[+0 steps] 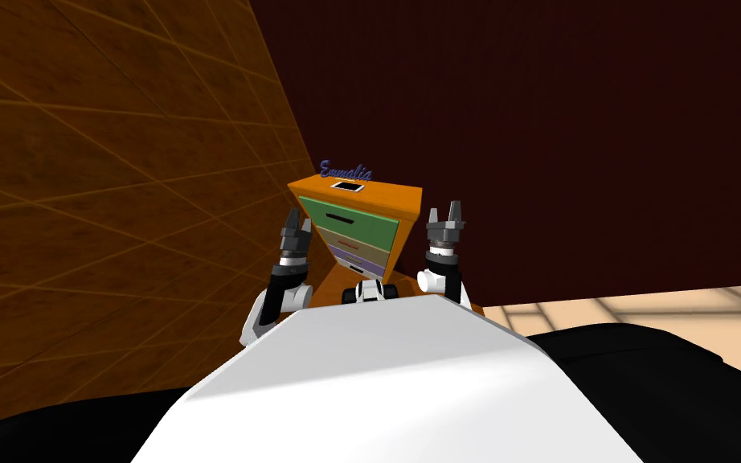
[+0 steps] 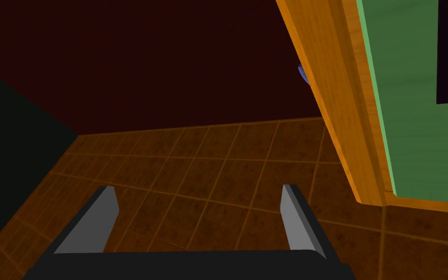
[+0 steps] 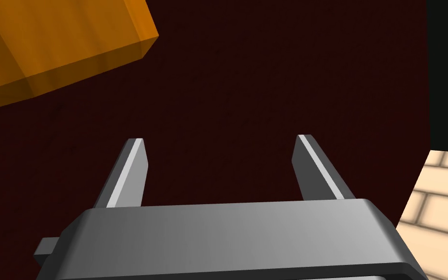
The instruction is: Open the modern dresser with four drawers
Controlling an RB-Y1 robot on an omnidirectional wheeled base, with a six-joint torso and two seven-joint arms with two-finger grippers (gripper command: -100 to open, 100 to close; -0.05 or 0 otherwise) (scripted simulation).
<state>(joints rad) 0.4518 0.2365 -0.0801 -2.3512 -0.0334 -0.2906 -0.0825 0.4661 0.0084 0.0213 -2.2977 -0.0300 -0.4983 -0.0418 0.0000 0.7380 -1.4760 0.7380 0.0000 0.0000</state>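
**Desk:** Where's the dresser [image 1: 358,235] from you?

**Me:** Straight ahead and close, between my two arms, in front of the dark red wall [image 1: 570,120]. It has an orange frame and four stacked drawers, and all of them look shut to me. The top drawer [image 1: 350,219] is green, with a dark slot [image 1: 343,217] for a handle. The slot's long axis runs across the drawer front.

**Desk:** And the jaws?

**Me:** Both sets are wide apart and holding nothing. The left jaws are up beside the dresser's left edge, level with the green drawer. Through that wrist I'm looking past the orange side post [image 2: 337,107] at brown tiles [image 2: 208,165], with the green front off to the inner side. The right jaws are outside the dresser's right edge, pointed at the wall, with one orange corner [image 3: 62,43] in view.

**Desk:** Which arm, then?

**Me:** I'd use the left, since it's nearer the slot. It has to swing inward across the post, then line its fingers [image 2: 296,218] up with that crosswise slot before pulling towards me.

**Desk:** Anything on top?

**Me:** A white phone [image 1: 347,186] and a purple name sign [image 1: 345,170].
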